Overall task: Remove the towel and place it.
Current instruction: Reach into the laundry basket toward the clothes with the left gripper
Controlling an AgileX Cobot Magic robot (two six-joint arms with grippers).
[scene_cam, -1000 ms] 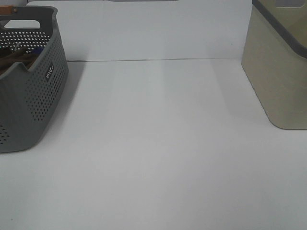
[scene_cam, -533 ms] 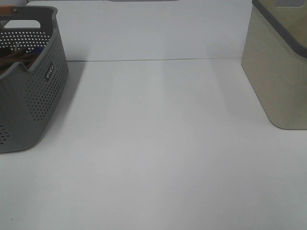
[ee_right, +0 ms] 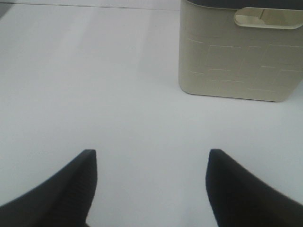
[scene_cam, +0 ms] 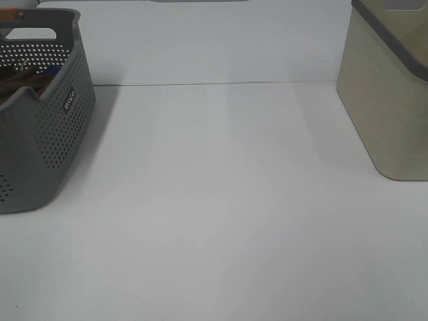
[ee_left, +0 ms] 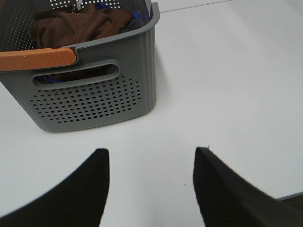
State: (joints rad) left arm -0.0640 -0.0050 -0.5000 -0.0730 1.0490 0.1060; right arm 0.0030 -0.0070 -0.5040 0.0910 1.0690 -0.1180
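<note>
White, matte surface [scene_cam: 227, 200] fills most of the high view. At its far left stands a grey perforated plastic basket [scene_cam: 60, 134], cut off by the picture's edge. At its far right stands a beige rectangular plastic bin with a dark grey rim [scene_cam: 388, 114], also cut off. The two stand well apart, with bare surface between them.

From the high view, only a sliver of brown shows over the basket's rim. The left wrist view shows much more: the dark brown plush towel [ee_left: 80, 23] lies crumpled inside the basket, heaped up to its rim. A bit of blue cloth [ee_left: 103, 6] lies beside it, and an orange handle [ee_left: 38, 58] runs along the basket's near rim above an oval grip slot.

Only the wrist views show the claws. The left claw [ee_left: 151, 156] hovers over the surface short of the basket, its two dark fingers spread wide and holding nothing. The right claw [ee_right: 152, 153] is likewise spread wide and empty, facing the beige bin [ee_right: 236, 61]. This view shows a moulded grip recess near the bin's rim and a faint block pattern on its wall.
</note>
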